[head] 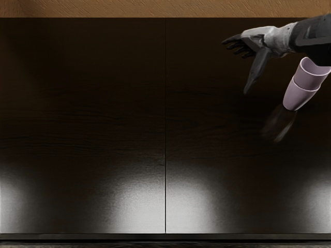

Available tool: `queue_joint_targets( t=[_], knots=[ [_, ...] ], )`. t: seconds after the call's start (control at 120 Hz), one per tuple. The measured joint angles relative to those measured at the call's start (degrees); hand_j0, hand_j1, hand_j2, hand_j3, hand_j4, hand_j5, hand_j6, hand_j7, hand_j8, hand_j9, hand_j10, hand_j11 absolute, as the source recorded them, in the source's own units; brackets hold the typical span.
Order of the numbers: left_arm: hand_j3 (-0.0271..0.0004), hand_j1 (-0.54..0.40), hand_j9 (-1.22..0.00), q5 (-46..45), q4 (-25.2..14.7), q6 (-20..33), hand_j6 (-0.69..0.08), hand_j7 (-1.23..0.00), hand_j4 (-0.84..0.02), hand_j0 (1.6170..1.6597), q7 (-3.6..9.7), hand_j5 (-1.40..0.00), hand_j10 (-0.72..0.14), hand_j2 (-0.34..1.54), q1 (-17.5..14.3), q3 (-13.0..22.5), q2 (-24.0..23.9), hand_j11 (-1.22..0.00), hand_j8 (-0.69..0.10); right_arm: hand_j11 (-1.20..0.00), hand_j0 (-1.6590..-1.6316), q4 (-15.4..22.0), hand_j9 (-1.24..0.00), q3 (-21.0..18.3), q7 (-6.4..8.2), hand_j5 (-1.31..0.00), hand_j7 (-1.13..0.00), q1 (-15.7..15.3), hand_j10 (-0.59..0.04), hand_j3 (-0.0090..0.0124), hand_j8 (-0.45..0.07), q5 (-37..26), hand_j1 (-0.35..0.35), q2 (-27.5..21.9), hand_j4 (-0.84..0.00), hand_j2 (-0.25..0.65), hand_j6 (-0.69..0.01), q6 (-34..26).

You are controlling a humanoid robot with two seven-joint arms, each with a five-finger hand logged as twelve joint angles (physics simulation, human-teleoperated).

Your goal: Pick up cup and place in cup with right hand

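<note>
Lilac, smooth and tapered in the head view: upper cup (311, 76) nested in a matching lilac lower cup (300, 97), near the right edge of the dark, glossy, wood-grained desk (93, 119). Common long axis slanting across the view, from base at lower left to mouth at upper right. Mouth facing up, base down at the desk, seemingly upright despite that slant. Just below the base, a blurred reflection (280, 125). Part of the rim hidden by the dark forearm (311, 37) coming in from the right edge. Released and empty: grey-and-black right hand (247, 66), left of the pair and clear of it, fingers loosely spread and pointing left, thumb stretched toward the near side. Beyond the far edge, a brown textured surface (103, 8).
</note>
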Motion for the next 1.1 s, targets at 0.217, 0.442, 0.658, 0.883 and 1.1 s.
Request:
queue_joint_targets(
  t=[0.217,0.442,0.658,0.883,1.1],
  knots=[
    [0.0000,0.349,0.00,0.01,0.22,0.00,-0.001,0.00,-0.001,1.6581,0.00,0.00,-0.001,0.00,1.14,-0.14,0.00,0.00,-0.001,-0.05,-1.6581,12.11,-0.05,2.98,0.00,-0.05,-0.05,-2.31,-0.044,0.0000,-0.045,14.96,-0.300,-4.92,-0.045,-0.008,-0.046,6.45],
    [0.0000,0.349,0.00,0.01,0.25,0.00,0.000,0.00,0.000,1.6581,0.00,0.00,0.000,0.00,1.14,-0.16,0.00,0.00,0.000,-0.08,-1.6581,19.77,-0.08,8.35,0.00,-0.08,-0.08,-8.58,-0.063,0.0000,-0.063,33.83,-0.276,-9.85,-0.063,-0.012,-0.064,14.71],
    [0.0000,0.349,0.00,0.01,0.26,0.00,-0.001,0.00,0.000,1.6581,0.00,0.00,0.000,0.00,1.14,-0.17,0.00,0.00,-0.001,-0.18,-1.6581,22.64,-0.18,9.36,0.00,-0.18,-0.18,-13.38,-0.141,0.0000,-0.141,38.02,-0.181,-13.02,-0.141,-0.028,-0.142,15.66],
    [0.0000,0.349,0.00,0.01,0.25,0.00,0.000,0.00,0.000,1.6581,0.00,0.00,0.000,0.00,1.58,-0.25,0.00,0.00,0.000,-0.20,-1.6581,22.23,-0.20,9.39,0.00,-0.20,-0.20,-15.81,-0.152,0.0000,-0.152,38.97,-0.167,-20.05,-0.152,-0.030,-0.152,15.79],
    [0.0000,0.349,0.00,0.03,0.12,0.00,0.000,0.00,0.000,1.6581,0.00,0.00,0.000,0.00,1.94,-0.29,0.00,0.00,0.000,-0.15,-1.6580,20.42,-0.15,9.18,0.00,-0.15,-0.15,-18.09,-0.112,0.0000,-0.112,40.88,-0.215,-24.81,-0.112,-0.022,-0.112,15.82]
  ],
)
